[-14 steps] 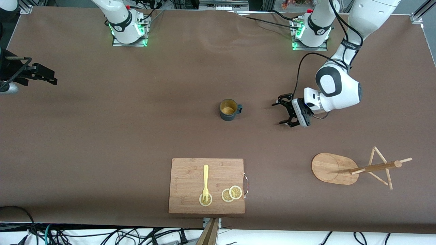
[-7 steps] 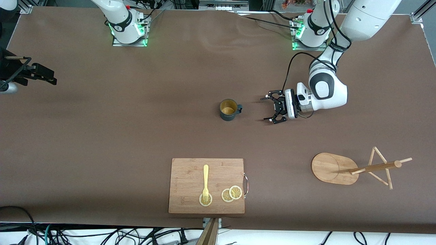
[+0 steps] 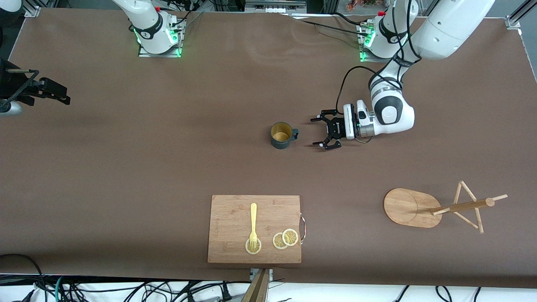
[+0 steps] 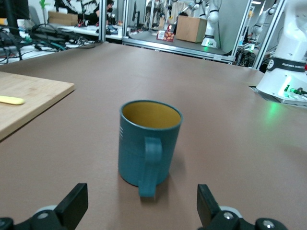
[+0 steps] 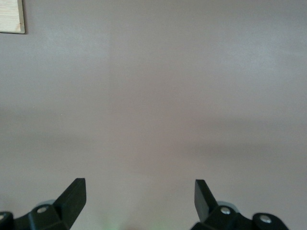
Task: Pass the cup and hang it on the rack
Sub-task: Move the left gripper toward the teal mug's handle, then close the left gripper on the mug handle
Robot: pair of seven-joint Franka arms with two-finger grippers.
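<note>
The right tool [image 3: 63, 98] waits spread at nine o'clock over the matte brown bench [image 3: 168, 159]. The smooth teal cup [image 3: 281, 135] stands upright mid-bench, its handle facing the released left tool [image 3: 319, 132]. The wooden rack [image 3: 436, 206] lies at four o'clock.

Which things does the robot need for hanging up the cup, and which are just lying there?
Needed:
- cup, upright mid-table
- rack, toward the left arm's end
- left gripper, open beside the cup's handle
- right gripper, open, waiting

Just lying there:
- cutting board
- fork on it
- lemon slices on it
</note>
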